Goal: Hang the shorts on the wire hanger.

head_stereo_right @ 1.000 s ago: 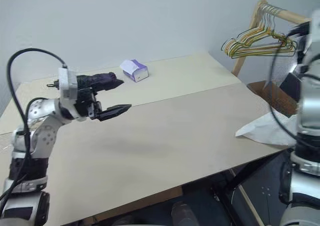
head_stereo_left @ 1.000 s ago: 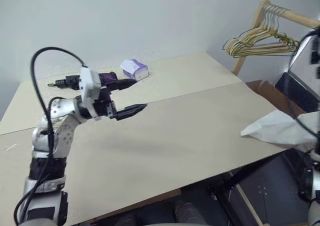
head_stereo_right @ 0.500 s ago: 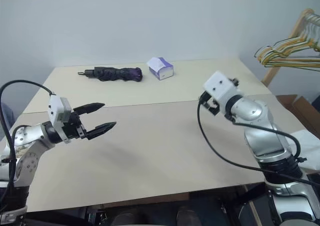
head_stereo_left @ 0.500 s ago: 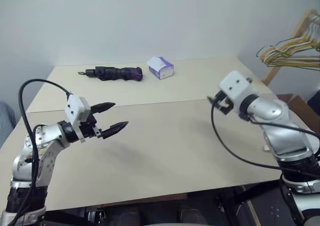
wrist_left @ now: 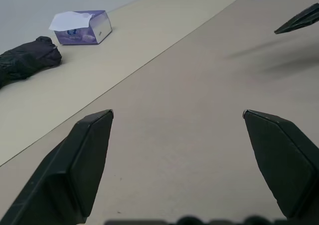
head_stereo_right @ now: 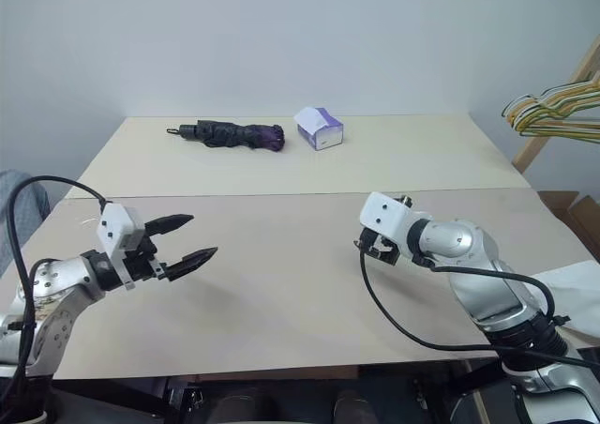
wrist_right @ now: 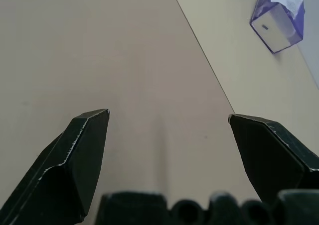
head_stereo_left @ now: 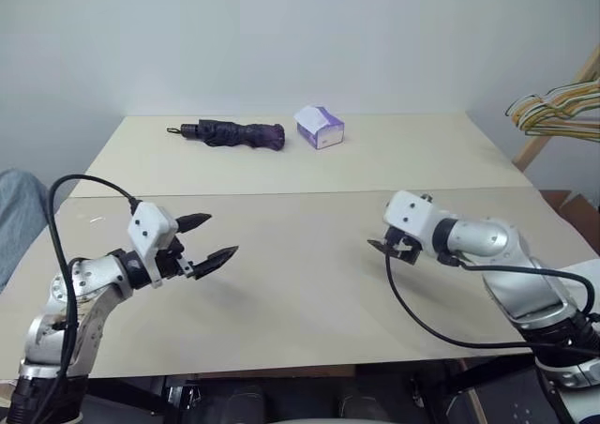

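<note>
Beige table (head_stereo_left: 309,161) against pale wall; both jaws spread wide, empty, above near board.

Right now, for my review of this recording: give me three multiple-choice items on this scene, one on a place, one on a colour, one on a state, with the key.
1. Where does the folded umbrella lie?
A. at the table's far side, beside the tissue box
B. under the right tool
C. on the floor

2. What colour is the tissue box?
A. red
B. purple and white
C. green

3. How does the left tool stand?
A. shut on cloth
B. open, holding nothing
C. shut on a hanger

Key: 1 A, they lie near each other; 2 B, purple sides; 3 B, its fingers are spread over the bare table.
</note>
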Action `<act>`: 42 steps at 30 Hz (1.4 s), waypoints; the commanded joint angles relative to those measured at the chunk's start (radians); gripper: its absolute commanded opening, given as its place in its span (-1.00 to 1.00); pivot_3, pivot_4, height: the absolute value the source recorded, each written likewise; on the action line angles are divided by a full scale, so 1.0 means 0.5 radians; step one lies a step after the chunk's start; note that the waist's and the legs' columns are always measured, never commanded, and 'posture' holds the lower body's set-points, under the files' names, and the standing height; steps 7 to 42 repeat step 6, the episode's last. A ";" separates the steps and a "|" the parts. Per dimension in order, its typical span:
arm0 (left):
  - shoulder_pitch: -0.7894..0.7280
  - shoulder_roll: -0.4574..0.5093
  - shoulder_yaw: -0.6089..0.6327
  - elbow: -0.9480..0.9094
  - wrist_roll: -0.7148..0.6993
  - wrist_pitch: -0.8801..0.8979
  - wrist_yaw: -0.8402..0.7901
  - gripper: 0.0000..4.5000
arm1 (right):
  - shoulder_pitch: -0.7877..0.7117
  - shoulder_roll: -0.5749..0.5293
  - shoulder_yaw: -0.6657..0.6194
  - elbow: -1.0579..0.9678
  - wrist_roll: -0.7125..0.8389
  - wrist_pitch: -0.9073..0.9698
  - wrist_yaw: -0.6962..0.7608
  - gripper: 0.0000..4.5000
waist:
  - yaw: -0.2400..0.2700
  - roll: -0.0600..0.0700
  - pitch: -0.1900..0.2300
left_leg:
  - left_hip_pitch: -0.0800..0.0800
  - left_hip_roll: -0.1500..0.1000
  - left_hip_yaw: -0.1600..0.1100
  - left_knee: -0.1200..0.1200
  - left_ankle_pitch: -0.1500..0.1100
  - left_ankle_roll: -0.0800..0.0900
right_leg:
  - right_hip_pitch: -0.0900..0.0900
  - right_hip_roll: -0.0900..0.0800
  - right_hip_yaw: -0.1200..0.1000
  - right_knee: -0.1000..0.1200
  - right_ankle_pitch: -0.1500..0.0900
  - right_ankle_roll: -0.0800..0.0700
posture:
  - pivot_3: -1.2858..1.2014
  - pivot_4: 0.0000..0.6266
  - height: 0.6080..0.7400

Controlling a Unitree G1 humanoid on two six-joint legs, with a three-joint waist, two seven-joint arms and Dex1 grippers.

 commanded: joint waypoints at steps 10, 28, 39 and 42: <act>-0.046 -0.004 -0.031 -0.039 0.031 -0.050 0.014 1.00 | 0.004 0.001 -0.019 0.018 -0.102 -0.108 0.041 0.98 | 0.006 -0.005 0.002 | 0.000 0.000 0.000 0.000 0.000 0.000 | 0.000 0.000 0.000 0.000 0.000 0.000 | 0.14 -1.00 1.00; -0.046 -0.004 -0.031 -0.039 0.031 -0.050 0.014 1.00 | 0.004 0.001 -0.019 0.018 -0.102 -0.108 0.041 0.98 | 0.006 -0.005 0.002 | 0.000 0.000 0.000 0.000 0.000 0.000 | 0.000 0.000 0.000 0.000 0.000 0.000 | 0.14 -1.00 1.00; -0.046 -0.004 -0.031 -0.039 0.031 -0.050 0.014 1.00 | 0.004 0.001 -0.019 0.018 -0.102 -0.108 0.041 0.98 | 0.006 -0.005 0.002 | 0.000 0.000 0.000 0.000 0.000 0.000 | 0.000 0.000 0.000 0.000 0.000 0.000 | 0.14 -1.00 1.00; -0.046 -0.004 -0.031 -0.039 0.031 -0.050 0.014 1.00 | 0.004 0.001 -0.019 0.018 -0.102 -0.108 0.041 0.98 | 0.006 -0.005 0.002 | 0.000 0.000 0.000 0.000 0.000 0.000 | 0.000 0.000 0.000 0.000 0.000 0.000 | 0.14 -1.00 1.00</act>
